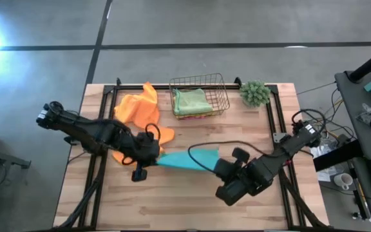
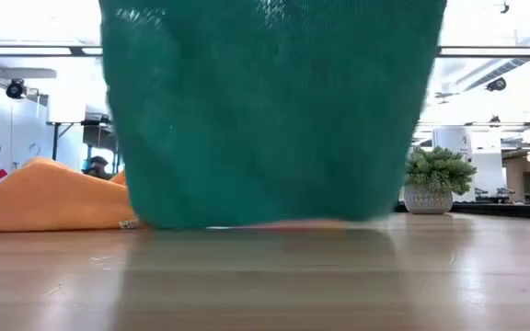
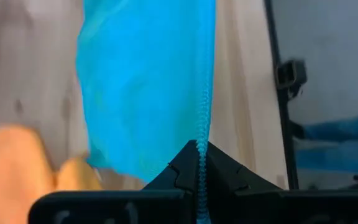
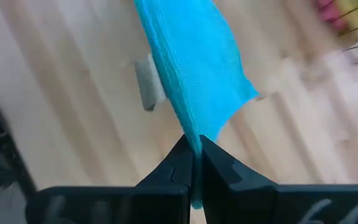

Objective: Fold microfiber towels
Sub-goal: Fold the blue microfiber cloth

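Observation:
A teal towel (image 1: 189, 158) is stretched between my two grippers over the middle of the table. In the low view it hangs as a broad sheet (image 2: 270, 110), with its lower edge down at about the table top. My left gripper (image 1: 152, 153) is shut on the towel's left end. My right gripper (image 1: 219, 166) is shut on its right end. Orange towels (image 1: 137, 106) lie crumpled on the table at the far left, one partly under my left arm. My left gripper pinches the teal towel's stitched edge (image 3: 201, 146) between its two shut fingers, at the towel's left end. The cloth runs away from the fingertips and hangs below the hold. My right gripper pinches the towel's other end (image 4: 194, 142) between its two shut fingers, where the cloth is bunched into a narrow fold. The towel spreads wider away from the fingers and hangs between the two holds.
A wire basket (image 1: 219, 82) at the far middle holds a folded light green towel (image 1: 190, 101) on top of something pink. A small green fuzzy plant (image 1: 255, 93) stands at the far right. Bare wood lies along the near edge.

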